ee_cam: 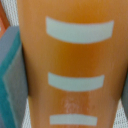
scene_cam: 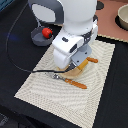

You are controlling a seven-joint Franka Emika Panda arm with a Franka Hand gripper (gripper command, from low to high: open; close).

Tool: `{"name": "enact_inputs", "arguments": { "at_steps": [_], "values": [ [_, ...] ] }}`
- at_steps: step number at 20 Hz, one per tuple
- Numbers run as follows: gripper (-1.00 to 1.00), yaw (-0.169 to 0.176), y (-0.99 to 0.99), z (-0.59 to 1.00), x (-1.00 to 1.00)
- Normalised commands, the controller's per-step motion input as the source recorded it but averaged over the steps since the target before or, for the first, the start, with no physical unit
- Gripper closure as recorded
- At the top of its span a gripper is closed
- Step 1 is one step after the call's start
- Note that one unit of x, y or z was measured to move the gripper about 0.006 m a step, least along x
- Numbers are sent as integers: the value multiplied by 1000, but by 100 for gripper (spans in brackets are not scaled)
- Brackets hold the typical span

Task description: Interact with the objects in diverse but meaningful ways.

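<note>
Since the loaf (ee_cam: 75, 65) sits mid-mat (scene_cam: 95, 85) under the arm, roughly 5 o'clock from the tomato (scene_cam: 46, 32), with the gripper (ee_cam: 70, 70) pinching it, it's probably light, rigid, best squeezed across its flanks.

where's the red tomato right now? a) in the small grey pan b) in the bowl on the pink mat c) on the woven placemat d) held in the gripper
a: in the exterior view the red tomato sits inside the small grey pan, on the dark table beyond the placemat, while the gripper is down over the mat, away from it.
</note>
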Motion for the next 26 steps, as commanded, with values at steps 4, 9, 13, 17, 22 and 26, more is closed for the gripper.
{"name": "enact_inputs", "arguments": {
  "at_steps": [4, 9, 13, 17, 22, 26],
  "values": [
    [100, 37, -99, -259, -177],
    [100, 34, -93, -247, -171],
    [100, 28, -39, -126, -116],
    [-100, 9, 44, 161, 14],
    [-100, 0, 206, 789, 137],
    [-100, 0, 228, 1000, 229]
  ]
}}
